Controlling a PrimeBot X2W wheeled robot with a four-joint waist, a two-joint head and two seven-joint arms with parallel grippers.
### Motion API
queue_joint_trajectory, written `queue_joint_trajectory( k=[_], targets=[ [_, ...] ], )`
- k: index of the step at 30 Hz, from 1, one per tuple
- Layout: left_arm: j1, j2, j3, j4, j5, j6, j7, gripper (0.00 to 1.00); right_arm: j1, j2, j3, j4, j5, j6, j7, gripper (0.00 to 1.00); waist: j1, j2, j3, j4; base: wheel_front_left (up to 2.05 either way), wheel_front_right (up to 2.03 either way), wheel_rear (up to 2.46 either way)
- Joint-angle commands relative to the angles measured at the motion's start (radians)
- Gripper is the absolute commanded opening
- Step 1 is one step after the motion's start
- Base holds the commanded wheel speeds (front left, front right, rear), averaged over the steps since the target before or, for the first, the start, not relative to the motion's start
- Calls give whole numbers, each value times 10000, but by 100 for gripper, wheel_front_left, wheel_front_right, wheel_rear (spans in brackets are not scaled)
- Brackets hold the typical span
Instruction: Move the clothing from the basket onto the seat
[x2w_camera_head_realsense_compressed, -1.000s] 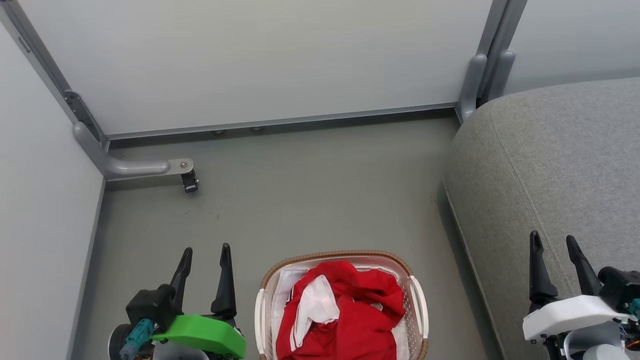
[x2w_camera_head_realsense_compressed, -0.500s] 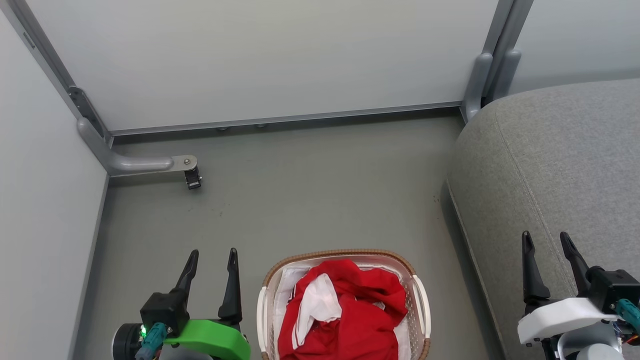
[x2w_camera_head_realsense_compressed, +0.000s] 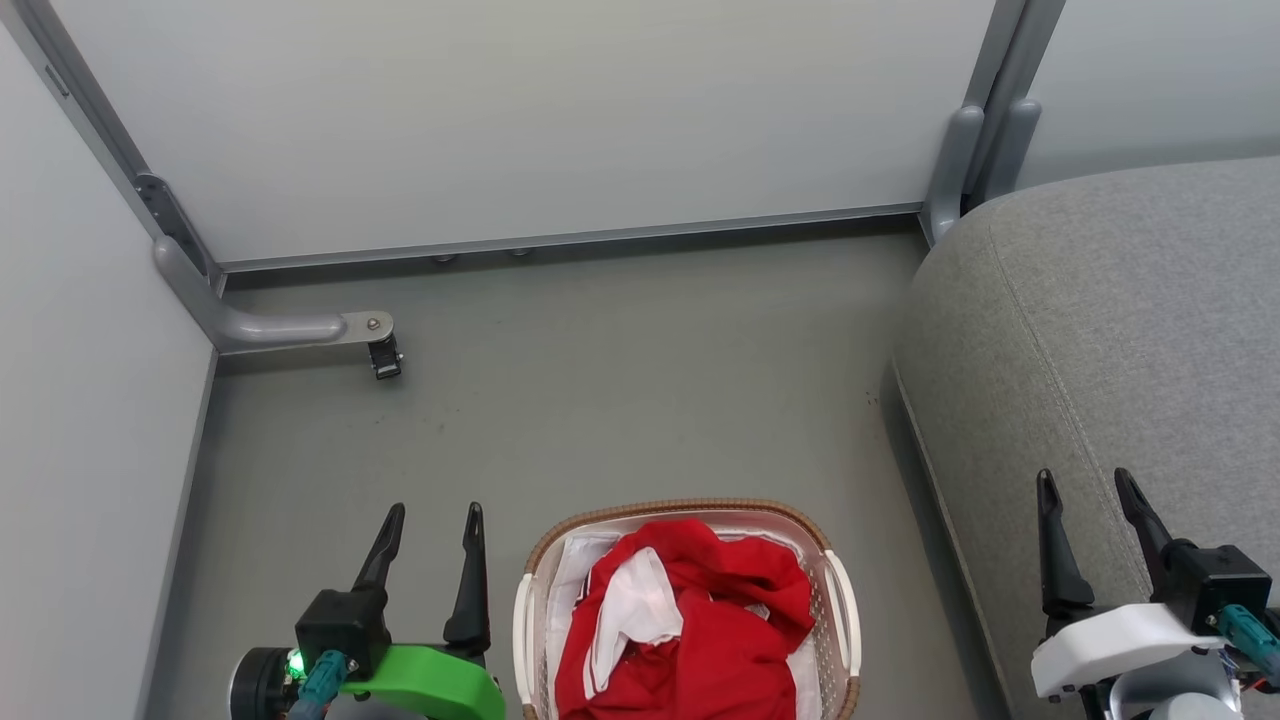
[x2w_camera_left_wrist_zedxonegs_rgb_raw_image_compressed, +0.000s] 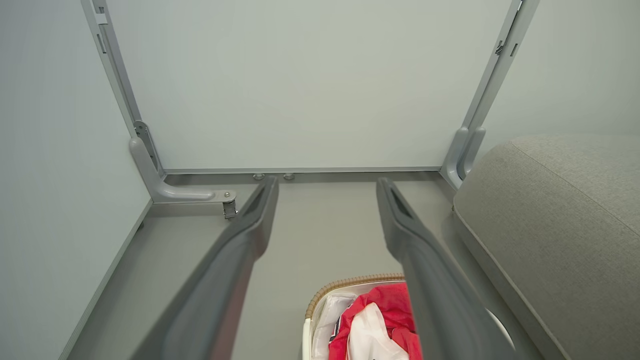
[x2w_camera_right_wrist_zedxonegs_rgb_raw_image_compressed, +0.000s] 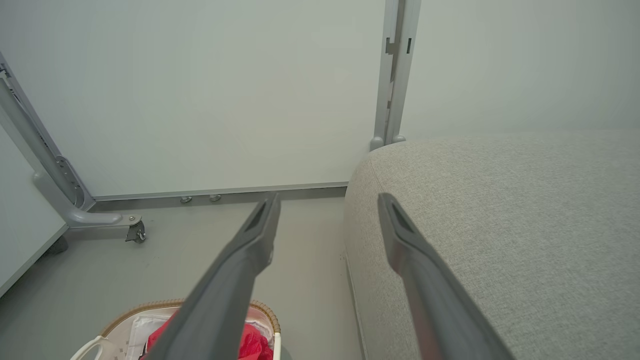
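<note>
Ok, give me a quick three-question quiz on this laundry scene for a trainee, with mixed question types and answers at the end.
1. True or false: the red clothing lies in the basket.
2. Which is nearer the grey seat? A: left gripper. B: right gripper.
3. Fill in: both grippers' fingers stand ___, holding nothing.

Key: 1 true; 2 B; 3 open.
</note>
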Motion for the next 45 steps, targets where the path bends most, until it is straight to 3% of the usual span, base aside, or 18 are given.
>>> queue_joint_trajectory(
  k=[1,35,45],
  targets=[
    [-27,62,-8,9,-21,23,-38,100,161,-57,-4,33,-10,0,-52,100,0,0,-4,3,0,0,0],
    [145,61,-76,-3,-17,40,-38,100,233,-57,64,33,58,-1,-53,100,0,0,17,-74,0,0,0],
    [-1043,58,-383,140,597,-350,-24,100,-504,-57,31,-309,80,-1,-51,100,0,0,1282,-401,0,0,0]
  ],
)
